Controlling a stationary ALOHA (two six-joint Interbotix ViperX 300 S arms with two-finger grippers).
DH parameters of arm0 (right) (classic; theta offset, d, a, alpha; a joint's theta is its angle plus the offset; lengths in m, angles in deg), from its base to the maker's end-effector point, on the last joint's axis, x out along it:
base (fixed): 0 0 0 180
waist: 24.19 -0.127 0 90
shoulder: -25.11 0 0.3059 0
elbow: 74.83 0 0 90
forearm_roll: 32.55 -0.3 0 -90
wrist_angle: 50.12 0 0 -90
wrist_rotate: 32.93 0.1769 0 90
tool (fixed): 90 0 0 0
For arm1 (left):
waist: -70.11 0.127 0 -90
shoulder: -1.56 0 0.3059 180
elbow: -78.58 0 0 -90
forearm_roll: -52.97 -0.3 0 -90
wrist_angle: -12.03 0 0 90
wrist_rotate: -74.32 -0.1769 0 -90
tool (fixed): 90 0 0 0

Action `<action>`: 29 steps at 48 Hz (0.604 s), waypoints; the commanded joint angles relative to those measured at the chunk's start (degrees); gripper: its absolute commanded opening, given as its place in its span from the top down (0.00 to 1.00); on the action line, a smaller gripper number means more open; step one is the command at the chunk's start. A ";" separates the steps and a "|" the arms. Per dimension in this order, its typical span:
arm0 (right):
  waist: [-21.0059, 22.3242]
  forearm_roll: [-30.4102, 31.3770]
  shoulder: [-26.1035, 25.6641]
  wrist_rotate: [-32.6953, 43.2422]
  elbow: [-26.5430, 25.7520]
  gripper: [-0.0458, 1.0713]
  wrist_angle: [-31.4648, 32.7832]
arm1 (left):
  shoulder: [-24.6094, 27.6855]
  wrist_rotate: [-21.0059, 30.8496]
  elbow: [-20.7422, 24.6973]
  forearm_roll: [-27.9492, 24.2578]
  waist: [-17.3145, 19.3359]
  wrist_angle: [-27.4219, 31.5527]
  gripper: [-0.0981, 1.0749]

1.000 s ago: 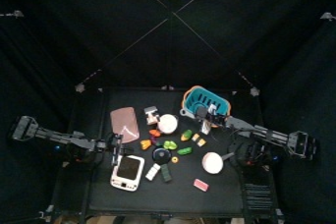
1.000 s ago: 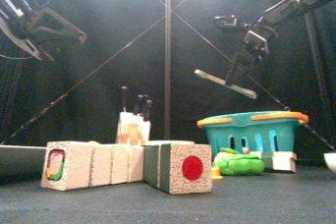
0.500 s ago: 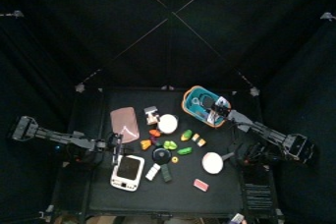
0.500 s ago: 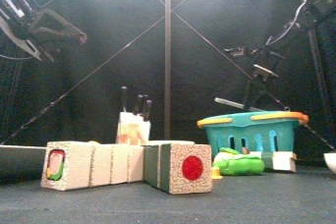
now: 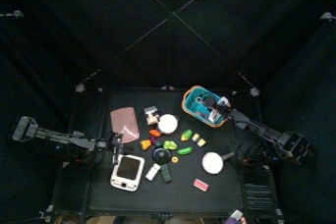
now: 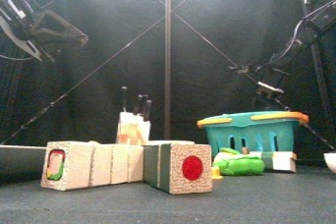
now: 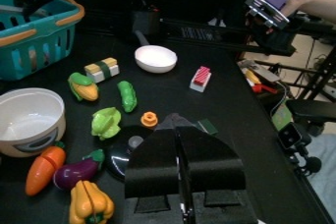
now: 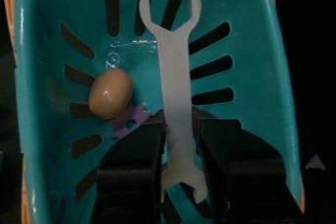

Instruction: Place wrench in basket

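A robot test lab: black curtains [image 5: 79,31] pen in a small black table [image 5: 178,194] strewn with toy food [image 7: 106,122], two black arms reaching in.

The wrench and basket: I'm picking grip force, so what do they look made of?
The wrench looks like pale matte plastic, flat and without metallic shine, probably a toy. The basket looks like glossy teal moulded plastic with slotted walls and an orange rim.

Your two arms are matte black with grey sections: the left gripper [image 7: 184,174] shows broad, flat, rounded jaws; the right gripper [image 8: 179,159] shows chunky black jaws with ridged shoulders.
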 commanded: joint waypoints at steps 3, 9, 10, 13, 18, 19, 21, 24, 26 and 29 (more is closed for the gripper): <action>0.35 -0.35 0.97 0.09 -0.62 0.49 -0.53 | 0.09 0.00 0.97 -0.09 0.09 -0.53 0.88; 0.35 -0.35 2.11 0.09 -0.62 0.48 -0.53 | 0.00 -0.09 0.88 -0.09 0.18 -0.53 0.88; 0.35 -0.35 2.20 0.18 -0.53 0.47 -0.53 | 0.00 -0.09 0.88 -0.09 0.18 -0.62 0.88; 0.53 -0.35 2.55 0.18 -0.53 0.45 -0.44 | 0.09 -0.09 0.88 -0.09 0.09 -0.62 0.88; 1.14 -0.35 2.90 0.18 -0.44 0.39 -0.44 | 0.00 0.00 0.88 -0.09 0.09 -0.53 0.88; 1.32 -0.35 2.99 0.18 -0.44 0.37 -0.44 | 0.00 0.00 0.88 0.09 0.09 -0.62 0.88; 1.58 -0.35 3.25 0.18 -0.35 0.35 -0.53 | 0.00 0.00 0.79 -0.09 0.09 -0.62 0.88; 1.85 -0.35 3.34 0.18 -0.26 0.32 -0.53 | 0.00 -0.09 0.79 -0.09 0.18 -0.62 0.88; 1.93 -0.35 3.43 0.18 -0.26 0.30 -0.53 | 0.00 -0.09 0.88 -0.09 0.09 -0.62 0.88; 2.20 -0.35 3.43 0.18 -0.18 0.29 -0.53 | 0.09 -0.09 0.79 -0.09 0.09 -0.62 0.88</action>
